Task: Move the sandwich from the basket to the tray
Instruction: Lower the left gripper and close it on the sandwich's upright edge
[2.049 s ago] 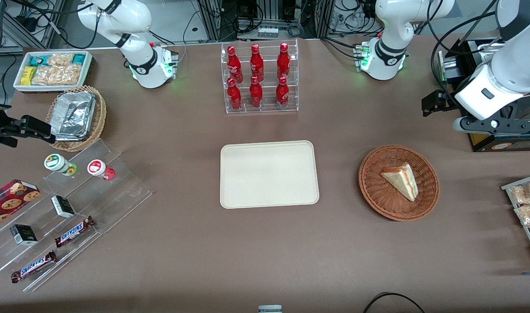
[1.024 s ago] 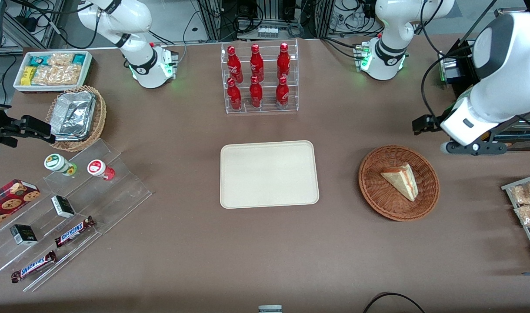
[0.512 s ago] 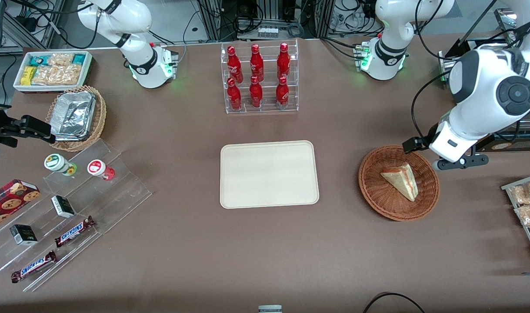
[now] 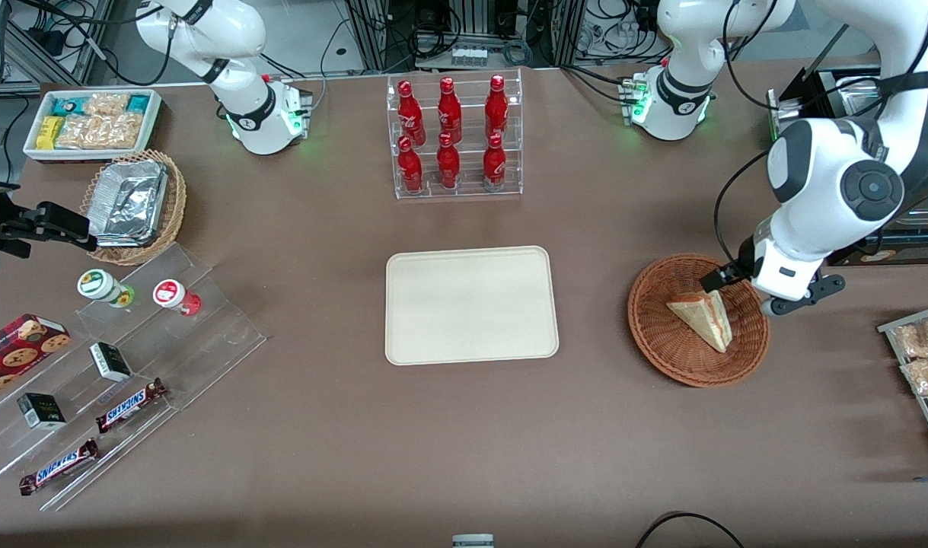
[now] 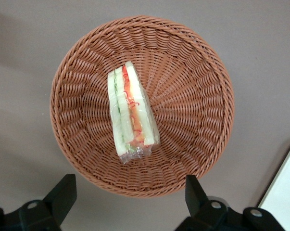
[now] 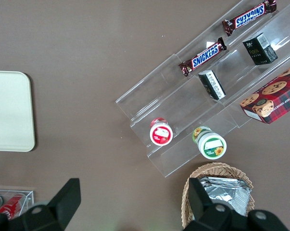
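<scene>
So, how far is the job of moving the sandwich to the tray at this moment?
Nothing is moved yet: the sandwich lies in the basket, and the tray holds nothing. In hand: the gripper hovers open above the basket, fingers wide apart and touching nothing. Left: descend, grasp the sandwich, carry it toward the parked arm's end and set it on the tray.

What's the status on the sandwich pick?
Gripper open, above the basket, not touching. Sandwich lies in basket, ungrasped. Tray bare; nothing in the way.
</scene>
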